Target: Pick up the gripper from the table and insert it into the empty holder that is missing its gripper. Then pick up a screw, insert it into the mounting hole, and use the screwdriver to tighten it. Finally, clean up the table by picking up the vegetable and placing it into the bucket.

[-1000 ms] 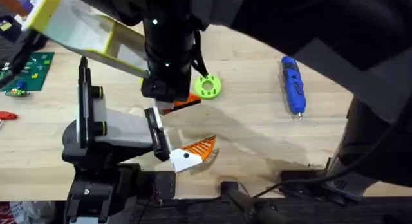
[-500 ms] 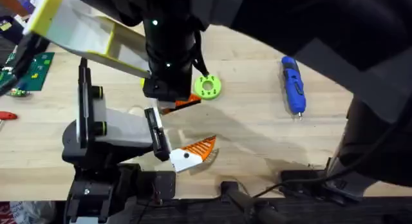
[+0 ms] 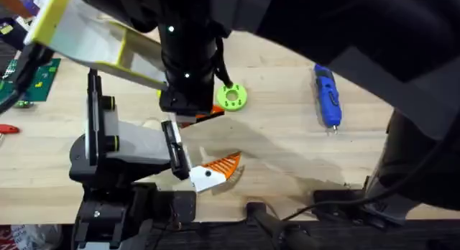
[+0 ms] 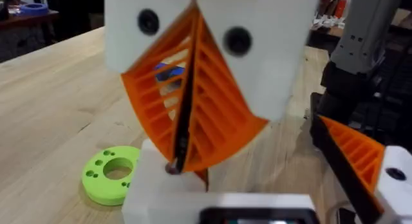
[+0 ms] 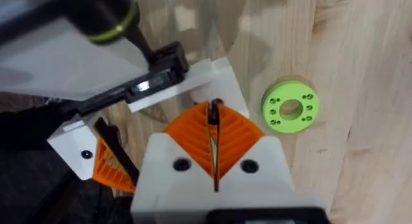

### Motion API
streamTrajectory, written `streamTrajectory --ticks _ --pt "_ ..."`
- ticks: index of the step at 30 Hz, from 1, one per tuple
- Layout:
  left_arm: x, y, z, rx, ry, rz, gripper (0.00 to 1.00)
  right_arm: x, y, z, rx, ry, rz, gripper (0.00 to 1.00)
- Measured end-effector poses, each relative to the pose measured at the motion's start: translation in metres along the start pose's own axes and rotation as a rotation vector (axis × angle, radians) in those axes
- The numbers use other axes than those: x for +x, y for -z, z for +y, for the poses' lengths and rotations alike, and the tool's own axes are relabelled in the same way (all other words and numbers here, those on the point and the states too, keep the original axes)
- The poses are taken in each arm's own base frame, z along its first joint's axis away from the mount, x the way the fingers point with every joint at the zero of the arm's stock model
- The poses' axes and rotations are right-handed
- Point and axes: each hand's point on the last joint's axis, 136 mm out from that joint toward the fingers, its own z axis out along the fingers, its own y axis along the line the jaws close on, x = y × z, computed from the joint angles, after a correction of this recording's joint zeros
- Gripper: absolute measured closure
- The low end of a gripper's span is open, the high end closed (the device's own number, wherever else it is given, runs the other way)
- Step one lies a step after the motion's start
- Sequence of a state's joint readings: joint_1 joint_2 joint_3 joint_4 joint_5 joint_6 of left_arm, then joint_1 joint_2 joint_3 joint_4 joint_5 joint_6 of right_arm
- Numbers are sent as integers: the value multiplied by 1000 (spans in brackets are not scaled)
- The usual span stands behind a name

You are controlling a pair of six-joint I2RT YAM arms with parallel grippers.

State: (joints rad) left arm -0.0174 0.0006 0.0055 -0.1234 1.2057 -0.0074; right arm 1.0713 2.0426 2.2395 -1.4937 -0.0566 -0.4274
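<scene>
The right claw (image 5: 212, 111) is pinched narrow, its two orange ribbed pads pressed together. At their tips sits one small dark screw (image 5: 216, 103), or so it appears; the thing is too small to be sure. The tips hang just above the white block at the end of the one pale grey boxy holder with black end plates (image 3: 129, 142).

One small orange ribbed gripper finger with a white base (image 3: 215, 171) sits against that holder's end plate, pointing along the pale wooden worktop (image 3: 287, 135).

Just beside the claw lies one flat lime-green ring disc (image 3: 231, 97), flat on the wood and apart from the pads.

Well off to the right lies one blue pen-shaped screwdriver (image 3: 326, 95), on its side with its thin metal tip towards the arms' bases.
</scene>
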Motion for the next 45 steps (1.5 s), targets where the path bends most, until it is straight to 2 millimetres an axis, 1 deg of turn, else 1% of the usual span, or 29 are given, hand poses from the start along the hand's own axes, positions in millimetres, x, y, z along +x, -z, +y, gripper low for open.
streamTrajectory --ticks 4,19,28,45 --pt "0 0 -1 3 1 0 15 -2 0 4 8 14 4 994" --pt "0 0 -1 3 0 0 14 -1 0 3 10 15 6 994" --pt "1 0 -1 6 36 4 14 -2 -12 1 3 12 33 994" --pt "1 0 -1 7 40 4 14 -1 -11 1 1 11 35 997"
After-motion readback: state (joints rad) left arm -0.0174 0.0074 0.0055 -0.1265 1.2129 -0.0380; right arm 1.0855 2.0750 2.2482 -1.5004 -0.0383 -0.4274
